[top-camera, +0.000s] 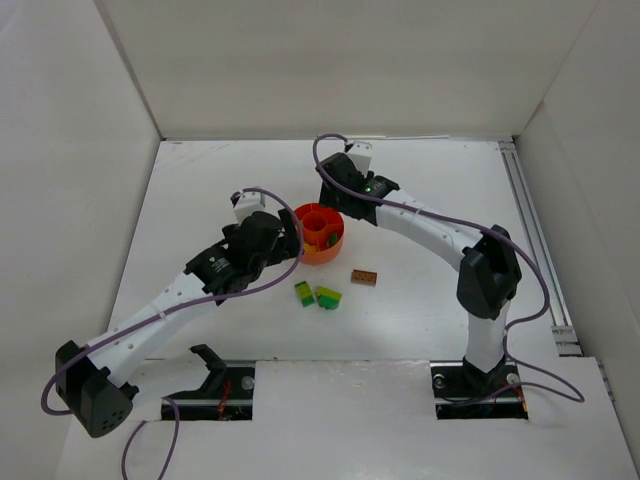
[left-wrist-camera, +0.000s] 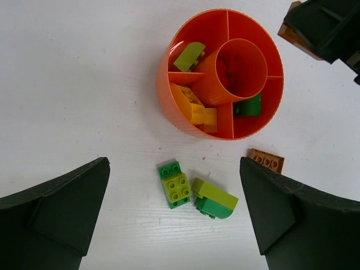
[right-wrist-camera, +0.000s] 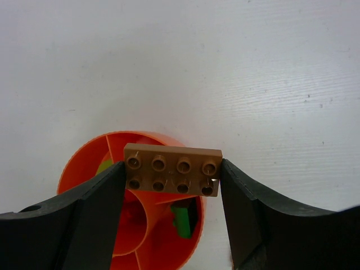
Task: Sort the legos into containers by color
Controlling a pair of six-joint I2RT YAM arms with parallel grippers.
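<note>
Three legos (left-wrist-camera: 175, 185) lie loose between the dish (left-wrist-camera: 164, 90) at the middle of the worktop (top-camera: 200, 200) and its near edge. Lime, yellow, green and red ones already sit in separate compartments. The right end effector (right-wrist-camera: 172, 167) is clamped on a brown plate (right-wrist-camera: 171, 179) by the dish's far rim, and the left end effector (left-wrist-camera: 174, 162) hangs spread open.

I hold my left arm (top-camera: 160, 305) stretched forward, left gripper (left-wrist-camera: 174, 169) spread wide, while my right arm (top-camera: 430, 228) bends inward, right gripper (right-wrist-camera: 172, 179) clamped on a brown brick (right-wrist-camera: 169, 160).
</note>
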